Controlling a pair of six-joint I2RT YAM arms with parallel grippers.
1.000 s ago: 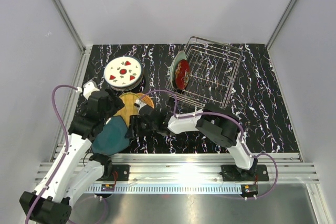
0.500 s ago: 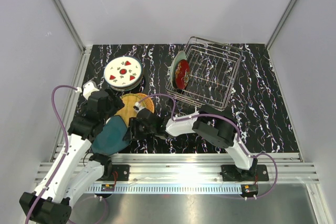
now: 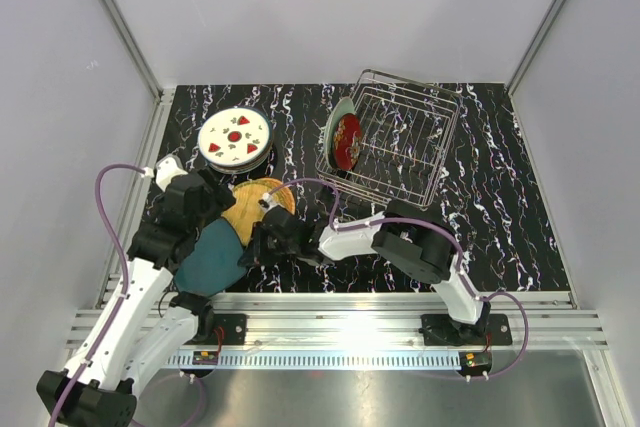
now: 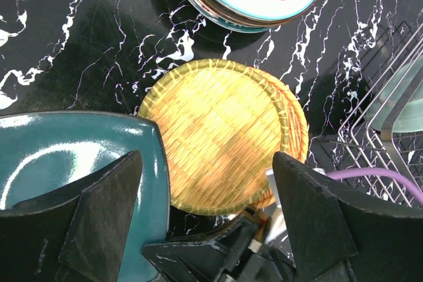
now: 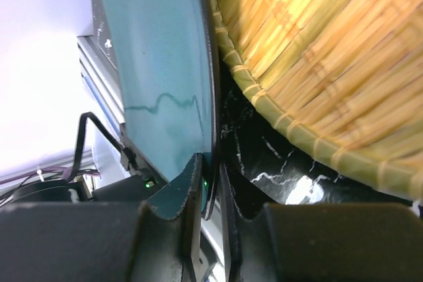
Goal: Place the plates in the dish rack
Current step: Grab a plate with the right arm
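At the near left of the bench (image 3: 500,227), your right gripper (image 5: 206,186) is pinching the rim of the dark teal plate (image 5: 158,64), one finger on each face, coming in edge-on because that thin rim is probably the only part it can grip. Your left gripper (image 4: 206,163) is hovering just above, spread wide and empty, probably ready to steady the plate. Just beyond, the woven orange-tan plate (image 4: 225,137) is lying flat right beside the teal rim, so you are risking a nudge on lifting. Farther back, the watermelon plate (image 3: 234,136) is topping a stack. At the far right, the dish rack (image 3: 410,142) is holding the red plate (image 3: 347,140) and the mint-green plate (image 3: 338,113) upright at its left end, leaving slots free.
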